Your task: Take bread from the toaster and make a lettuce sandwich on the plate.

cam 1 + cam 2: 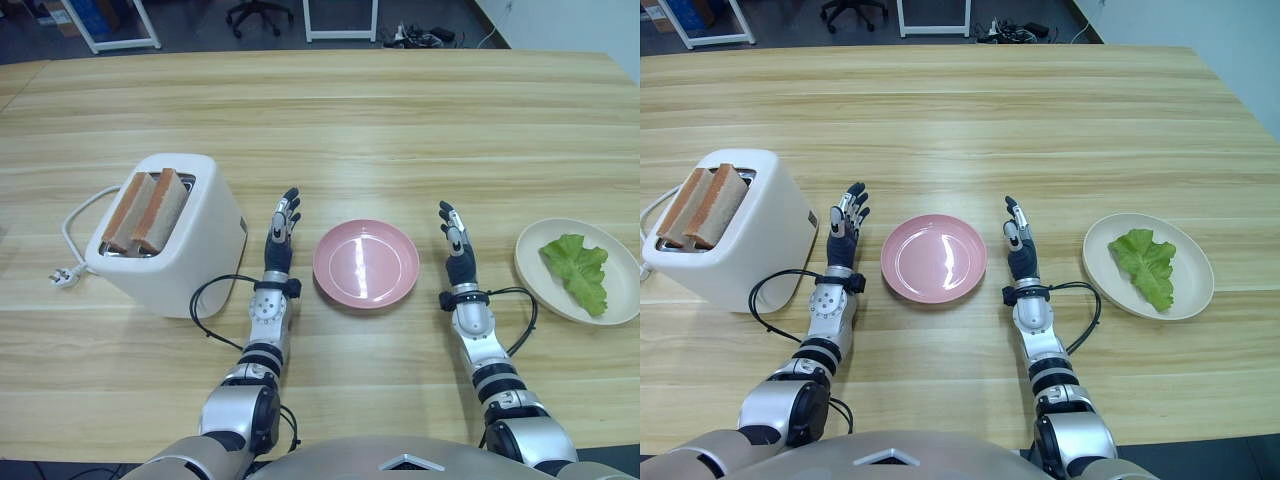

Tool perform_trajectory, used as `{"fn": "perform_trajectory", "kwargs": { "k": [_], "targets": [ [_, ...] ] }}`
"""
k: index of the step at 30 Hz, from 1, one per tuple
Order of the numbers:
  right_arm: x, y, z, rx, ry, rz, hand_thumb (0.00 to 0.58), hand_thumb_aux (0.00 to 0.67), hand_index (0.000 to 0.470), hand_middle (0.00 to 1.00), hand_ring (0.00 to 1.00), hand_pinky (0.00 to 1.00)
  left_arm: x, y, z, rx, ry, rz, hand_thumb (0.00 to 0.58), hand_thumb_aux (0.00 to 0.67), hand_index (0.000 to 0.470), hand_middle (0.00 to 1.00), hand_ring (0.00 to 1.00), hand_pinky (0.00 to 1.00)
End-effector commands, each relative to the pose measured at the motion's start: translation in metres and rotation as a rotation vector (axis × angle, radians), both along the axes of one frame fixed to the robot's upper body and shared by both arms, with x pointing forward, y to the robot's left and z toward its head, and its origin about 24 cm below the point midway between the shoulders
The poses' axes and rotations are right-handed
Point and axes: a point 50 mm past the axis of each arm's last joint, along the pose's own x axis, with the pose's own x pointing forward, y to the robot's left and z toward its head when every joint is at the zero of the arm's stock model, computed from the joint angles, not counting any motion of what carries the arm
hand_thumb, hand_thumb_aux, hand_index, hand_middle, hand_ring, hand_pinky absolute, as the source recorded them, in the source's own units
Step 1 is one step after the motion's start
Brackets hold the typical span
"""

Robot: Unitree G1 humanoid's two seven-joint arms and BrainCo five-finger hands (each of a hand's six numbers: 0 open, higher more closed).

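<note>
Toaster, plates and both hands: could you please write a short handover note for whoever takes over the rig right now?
Left hand: open, holding nothing, between the toaster and the pink plate.
Right hand: open, holding nothing, between the pink plate and the cream plate.
Things: two bread slices stand in the toaster's slots; the lettuce lies on the cream plate; the pink plate is bare.
Done: nothing yet.
Left: pull the bread and stack slice, lettuce, slice on the pink plate.
</note>
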Motion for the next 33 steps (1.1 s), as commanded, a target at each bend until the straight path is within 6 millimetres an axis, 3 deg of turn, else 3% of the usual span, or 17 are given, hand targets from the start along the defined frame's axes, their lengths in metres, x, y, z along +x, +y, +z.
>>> {"fn": "perform_trajectory", "kwargs": {
  "k": [1,7,10,12,14,16,19,22,26,33],
  "targets": [
    [-0.002,-0.003,-0.003,0.015,0.024,-0.018,0.000,0.000,0.000,0.00,0.00,0.00,-0.002,0.003,-0.004,-0.024,0.026,0.009,0.000,0.000,0.000,0.00,0.00,0.00],
    [-0.003,-0.003,-0.004,0.017,0.030,-0.019,0.000,0.000,0.000,0.00,0.00,0.00,0.000,-0.004,-0.007,0.042,0.062,-0.008,0.000,0.000,0.000,0.00,0.00,0.00],
    [-0.003,-0.002,-0.005,0.018,0.035,-0.017,0.000,0.000,0.000,0.00,0.00,0.00,-0.004,-0.008,0.009,0.020,-0.054,-0.056,0.000,0.000,0.000,0.00,0.00,0.00],
    [-0.004,-0.001,-0.005,0.019,0.039,-0.015,0.000,0.000,0.000,0.00,0.00,0.00,-0.017,-0.004,0.060,-0.023,-0.307,-0.097,0.000,0.000,0.000,0.00,0.00,0.00],
    [-0.004,0.000,-0.006,0.021,0.042,-0.016,0.000,0.000,0.000,0.00,0.00,0.00,-0.048,0.011,0.129,-0.085,-0.592,-0.142,0.000,0.000,0.000,0.00,0.00,0.00],
    [-0.005,0.002,-0.007,0.026,0.046,-0.018,0.000,0.000,0.000,0.00,0.00,0.00,-0.079,0.033,0.180,-0.026,-0.785,-0.168,0.000,0.000,0.000,0.00,0.00,0.00],
    [-0.005,0.007,-0.009,0.037,0.054,-0.017,0.000,0.000,0.000,0.00,0.00,0.00,-0.101,0.074,0.221,0.268,-0.892,-0.016,0.000,0.000,0.000,0.00,0.00,0.00],
    [-0.005,0.010,-0.009,0.037,0.055,-0.009,0.000,0.000,0.000,0.00,0.00,0.00,-0.105,0.123,0.229,0.619,-0.784,0.289,0.000,0.000,0.000,0.00,0.00,0.00],
    [-0.005,0.007,-0.009,0.036,0.060,-0.020,0.000,0.000,0.000,0.00,0.00,0.00,-0.108,0.163,0.224,0.941,-0.557,0.571,0.000,0.000,0.000,0.00,0.00,0.00],
    [-0.007,0.010,-0.010,0.036,0.067,-0.011,0.000,0.000,0.000,0.00,0.00,0.00,-0.097,0.194,0.194,1.158,-0.250,0.720,0.000,0.000,0.000,0.00,0.00,0.00]
  ]
}}
